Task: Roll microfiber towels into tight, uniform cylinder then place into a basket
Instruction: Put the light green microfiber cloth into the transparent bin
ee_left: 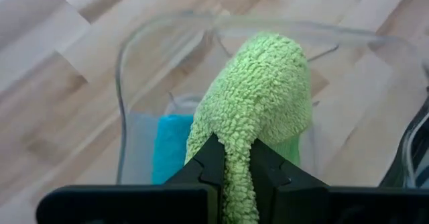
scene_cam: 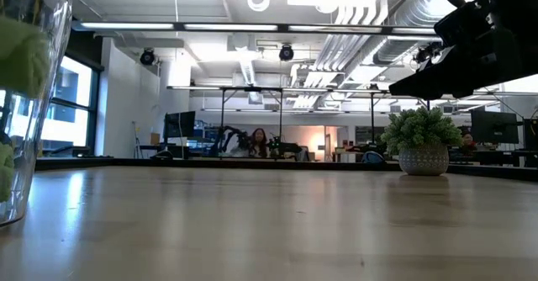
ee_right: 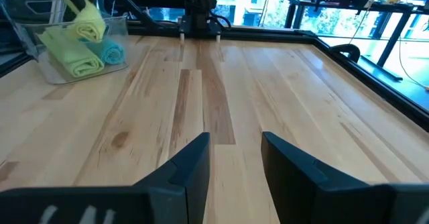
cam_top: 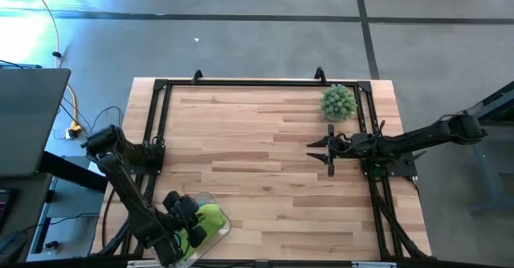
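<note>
The left claw (ee_left: 231, 158) is clenched on a rolled lime green towel (ee_left: 265, 96), hanging directly over the basket (cam_top: 217, 222) at the tabletop's (cam_top: 265, 140) near-left corner, its long axis pointing down into it, beside the teal towel (ee_left: 169, 147) and other lime towel (ee_right: 72, 58); right claw (ee_right: 234, 158), released, waits well apart

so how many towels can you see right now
3. One lime green fuzzy towel is held in the left pincer over the clear plastic basket; a second lime green roll and a teal roll lie inside it.
</note>
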`<state>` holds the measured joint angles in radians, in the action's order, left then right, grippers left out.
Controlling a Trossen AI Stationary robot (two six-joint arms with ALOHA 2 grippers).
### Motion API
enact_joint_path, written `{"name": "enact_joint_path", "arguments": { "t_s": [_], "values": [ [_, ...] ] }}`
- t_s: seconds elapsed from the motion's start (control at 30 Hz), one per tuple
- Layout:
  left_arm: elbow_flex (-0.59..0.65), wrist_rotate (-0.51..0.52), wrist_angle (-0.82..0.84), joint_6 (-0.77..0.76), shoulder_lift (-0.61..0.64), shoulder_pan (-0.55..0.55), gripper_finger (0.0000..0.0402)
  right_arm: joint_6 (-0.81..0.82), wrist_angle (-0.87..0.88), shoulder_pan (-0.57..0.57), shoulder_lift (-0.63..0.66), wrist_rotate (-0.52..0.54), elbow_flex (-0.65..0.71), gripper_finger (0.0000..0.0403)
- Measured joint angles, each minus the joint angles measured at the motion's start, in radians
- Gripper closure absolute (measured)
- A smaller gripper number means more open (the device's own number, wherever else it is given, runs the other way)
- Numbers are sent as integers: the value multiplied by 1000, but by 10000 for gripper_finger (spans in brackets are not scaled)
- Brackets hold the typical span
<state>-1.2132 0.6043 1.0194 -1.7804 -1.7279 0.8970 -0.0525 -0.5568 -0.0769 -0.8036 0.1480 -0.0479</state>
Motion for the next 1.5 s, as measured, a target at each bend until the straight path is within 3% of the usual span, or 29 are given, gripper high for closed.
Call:
{"name": "enact_joint_path", "arguments": {
  "t_s": [0.3,0.43,0.53,0.9,1.27,1.5],
  "values": [
    [-273,-2,346,-22,-161,-3,380,0,1,0,0,0,0,277],
    [-405,-79,513,-16,-253,-15,380,0,9,0,0,0,0,277],
    [-463,-121,545,-25,-294,-22,380,0,18,0,0,-1,-1,277],
    [-477,-122,528,-103,-396,-17,380,0,54,0,0,-1,-1,277],
    [-462,-123,474,-83,-403,-13,373,0,71,0,0,-1,-1,277],
    [-452,-148,416,-45,-403,-7,325,0,96,0,0,-1,-1,277]
  ]
}}
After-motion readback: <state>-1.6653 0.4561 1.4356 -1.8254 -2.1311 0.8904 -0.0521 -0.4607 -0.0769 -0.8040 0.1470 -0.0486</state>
